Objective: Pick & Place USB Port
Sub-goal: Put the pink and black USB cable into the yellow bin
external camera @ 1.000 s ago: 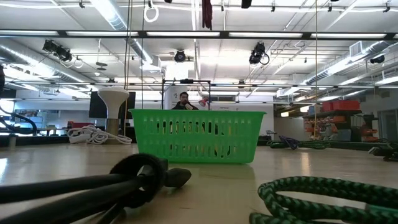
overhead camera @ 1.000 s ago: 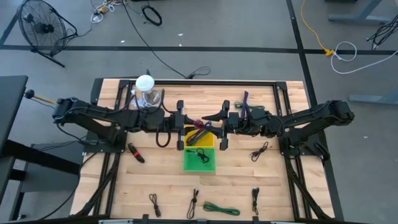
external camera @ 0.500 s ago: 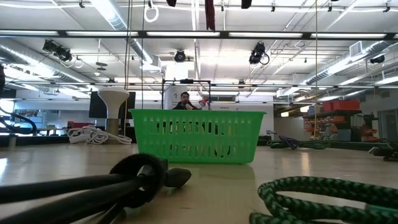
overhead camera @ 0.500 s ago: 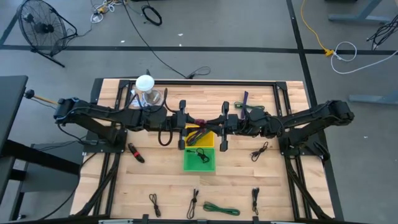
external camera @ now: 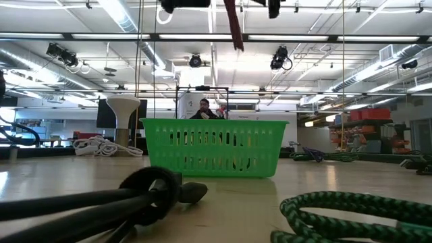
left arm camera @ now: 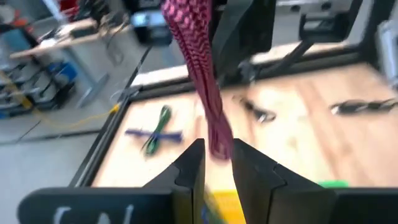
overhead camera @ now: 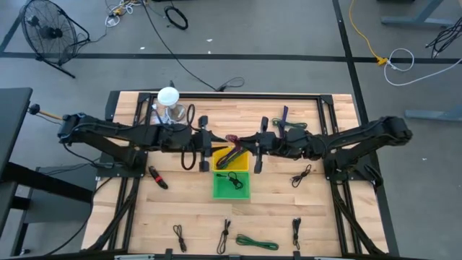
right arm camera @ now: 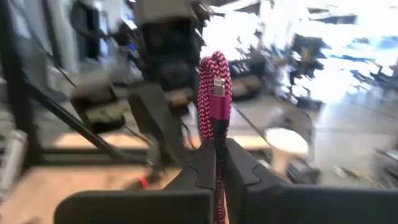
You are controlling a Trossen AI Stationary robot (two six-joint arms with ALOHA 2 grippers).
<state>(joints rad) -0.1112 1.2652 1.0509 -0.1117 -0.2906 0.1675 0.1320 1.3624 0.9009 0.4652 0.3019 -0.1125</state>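
- Pink-and-black braided USB cable (right arm camera: 214,106) stands clamped between my right gripper (right arm camera: 216,163) fingers; in the right wrist view its plug end sticks up past the fingertips, with the long axis running along the fingers.
- From the high view I see the cable (overhead camera: 232,148) slanting from the right gripper (overhead camera: 254,146) down toward the green basket (overhead camera: 232,185), hanging above the yellow tray (overhead camera: 243,162) in the middle of the table (overhead camera: 137,209).
- In the low view the cable (external camera: 233,25) hangs tilted from the top edge, well above the basket (external camera: 214,147).
- My left gripper (left arm camera: 216,167) sits partly open; the cable end (left arm camera: 202,74) hangs just beyond its fingertips, and I cannot tell whether it touches them.
- Compared with a second ago, the right gripper has gone from partly open to fully closed on the cable, and the left gripper (overhead camera: 204,144) has loosened and drawn back a little toward its own side.
- The cable has swung: it hung almost straight in the low view earlier and now leans.
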